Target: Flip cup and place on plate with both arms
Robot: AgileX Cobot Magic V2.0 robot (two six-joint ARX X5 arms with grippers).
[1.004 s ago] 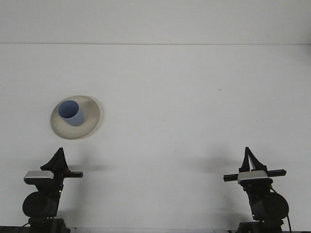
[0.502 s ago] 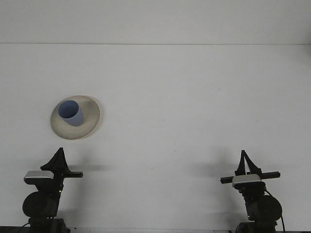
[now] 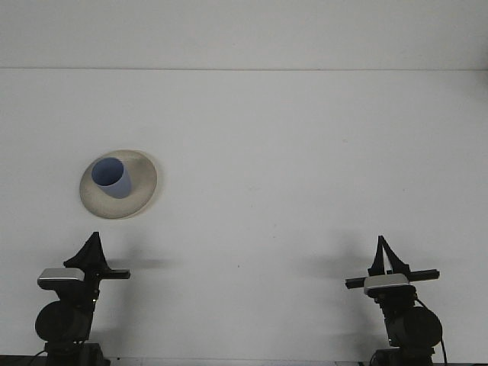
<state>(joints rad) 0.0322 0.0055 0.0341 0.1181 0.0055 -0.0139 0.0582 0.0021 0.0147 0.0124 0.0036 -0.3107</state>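
We see our left gripper (image 3: 92,245) low at the near left edge of the white table (image 3: 305,152), and our right gripper (image 3: 383,252) low at the near right. Both point away from us, edge-on, with their fingers closed. Neither holds anything.

Beyond the left gripper, well apart from it, a cream plate (image 3: 141,191) rests on the table. On the plate sits a small blue cup (image 3: 113,178), upright, mouth upward. The task looks finished.

The cup seems light and rigid, probably plastic or glazed ceramic, with a smooth wall that could slip. We would grip it across the rim or mid-wall, gently.

Compared with half a second ago, nothing has moved. A full second ago, the right gripper sat slightly further right and higher.
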